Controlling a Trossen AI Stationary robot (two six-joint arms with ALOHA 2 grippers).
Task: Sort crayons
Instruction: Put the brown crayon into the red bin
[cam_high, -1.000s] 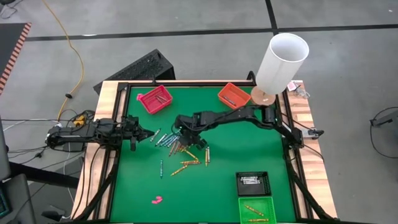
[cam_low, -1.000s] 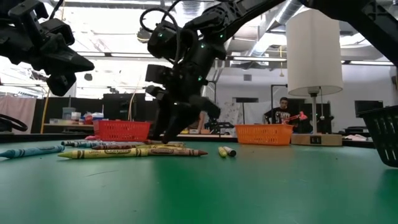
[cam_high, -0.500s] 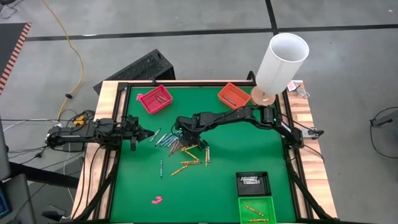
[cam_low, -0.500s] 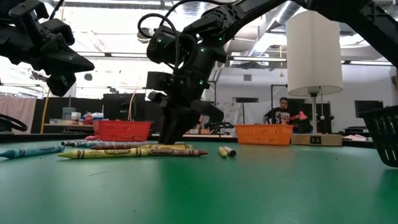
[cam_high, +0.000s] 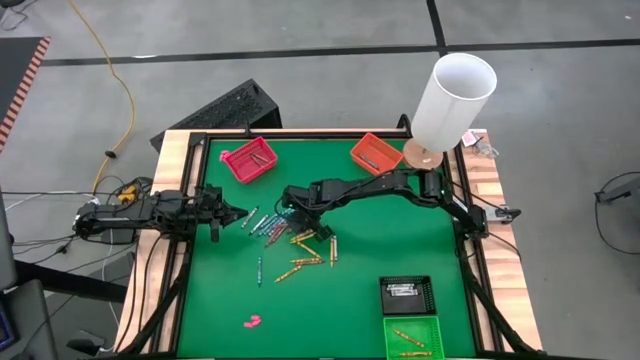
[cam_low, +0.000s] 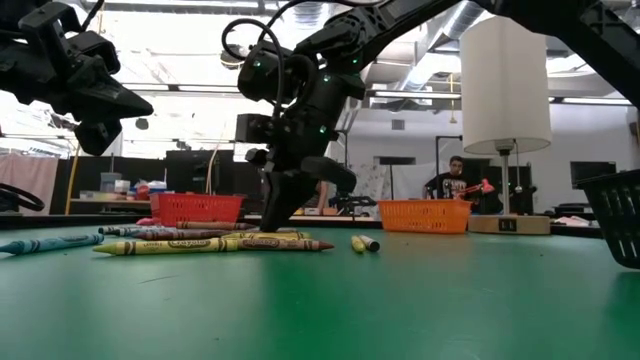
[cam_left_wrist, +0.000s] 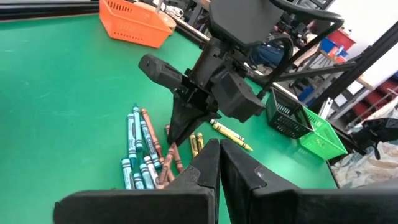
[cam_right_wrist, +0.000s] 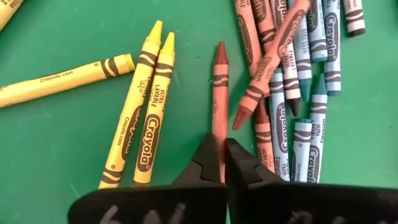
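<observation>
Green felt carries the crayons (cam_high: 290, 245) scattered at centre, where the right gripper (cam_right_wrist: 221, 163) is clamped on a brown crayon (cam_right_wrist: 219, 93), apparently mid-pick, so a lift toward the pink tray at 11 o'clock seems next, while the left gripper (cam_left_wrist: 219, 163) waits pinched together at 9 o'clock.

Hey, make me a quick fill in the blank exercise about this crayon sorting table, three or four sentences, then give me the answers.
1. The right end effector is closed on a ____ crayon in the pile.
2. The left end effector waits near the ____ edge of the green table.
3. Yellow crayons already lie in the ____ tray.
4. Beside the orange tray stands a white ____.

Answers: brown; left; green; lamp
</observation>
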